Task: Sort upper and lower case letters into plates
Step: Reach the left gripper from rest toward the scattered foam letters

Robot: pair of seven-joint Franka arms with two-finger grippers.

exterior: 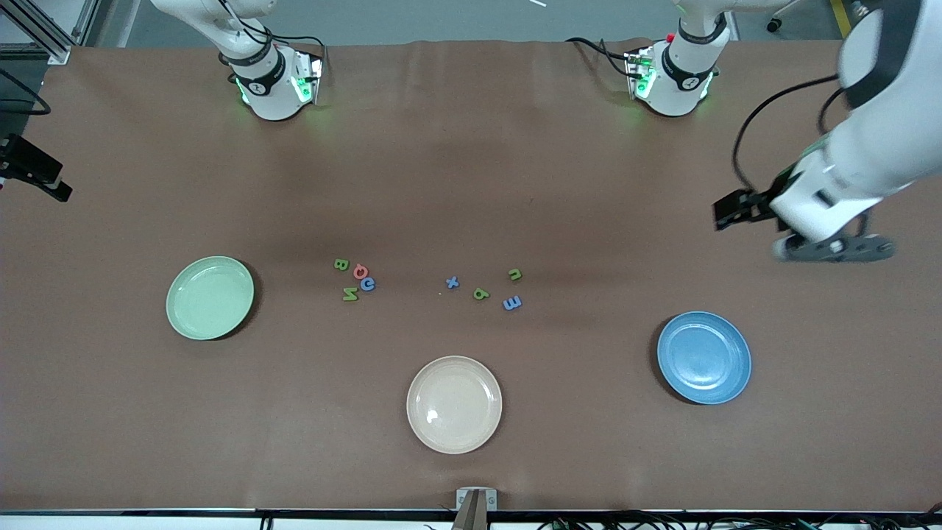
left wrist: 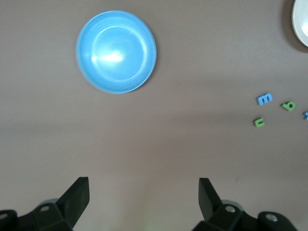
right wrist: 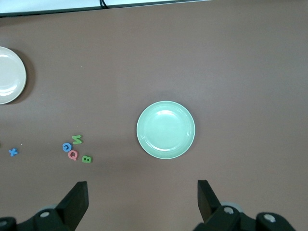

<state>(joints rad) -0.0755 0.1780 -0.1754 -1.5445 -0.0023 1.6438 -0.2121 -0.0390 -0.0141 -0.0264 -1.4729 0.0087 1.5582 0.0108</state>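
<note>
Eight letters [exterior: 427, 283] are lying mid-frame in two loose clusters on the table [exterior: 471, 162]. The mint plate [exterior: 210, 297] is sitting at centre-left of the frame, the blue plate [exterior: 703, 357] at lower right, both holding nothing. The left gripper [left wrist: 143, 195] and right gripper [right wrist: 142, 195] are hanging above the table, fingers spread, holding nothing.

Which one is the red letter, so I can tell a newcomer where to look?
Start at the mint green plate toward the right arm's end of the table. Beside it, toward the table's middle, sits a tight cluster of four letters. The red letter is the round one in that cluster, touching a blue letter; it is the only red piece among green and blue ones.
</note>
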